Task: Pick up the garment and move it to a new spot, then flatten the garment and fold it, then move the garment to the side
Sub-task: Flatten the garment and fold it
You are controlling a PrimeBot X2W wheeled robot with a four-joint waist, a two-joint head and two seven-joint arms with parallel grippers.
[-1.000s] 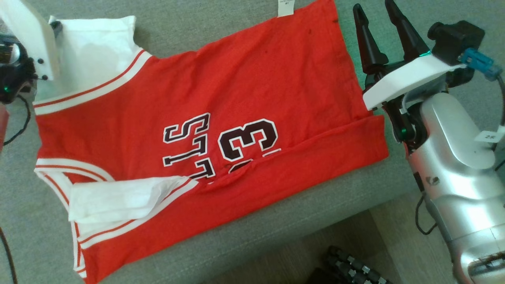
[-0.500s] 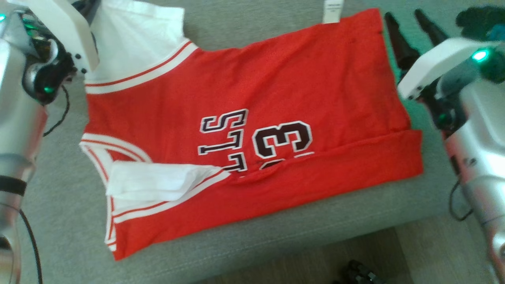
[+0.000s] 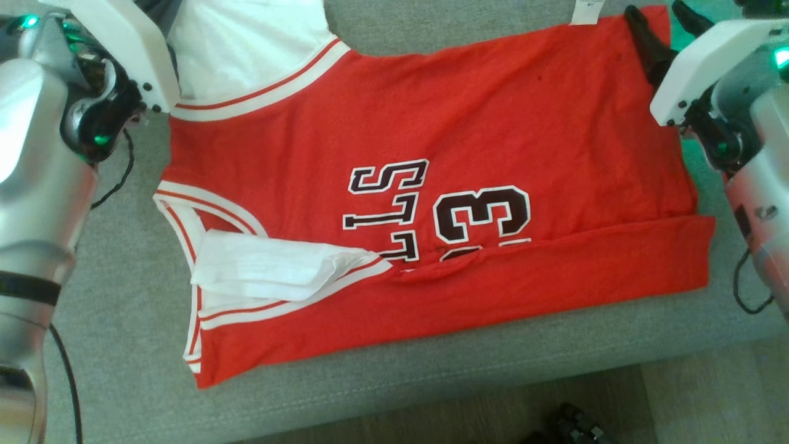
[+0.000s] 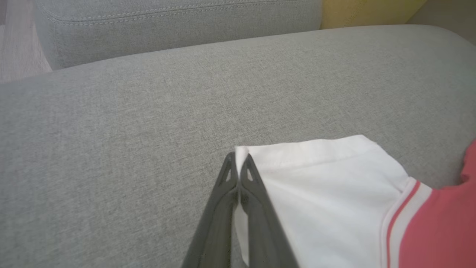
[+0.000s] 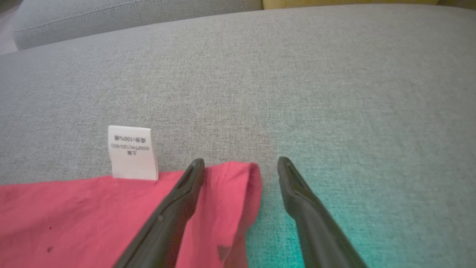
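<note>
While left end effector (image 4: 238, 159) clamps garment (image 3: 431, 123) — right end effector (image 5: 241, 161) apart, astride its corner.

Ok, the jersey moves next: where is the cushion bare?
Widest: the grey cushion beyond the far edge of the jersey, past the white sleeve and care label. A narrower strip runs along its near edge, and some left of the collar. Crowded: both far corners, left pincer shut on the sleeve, right pincer open astride the hem.
</note>
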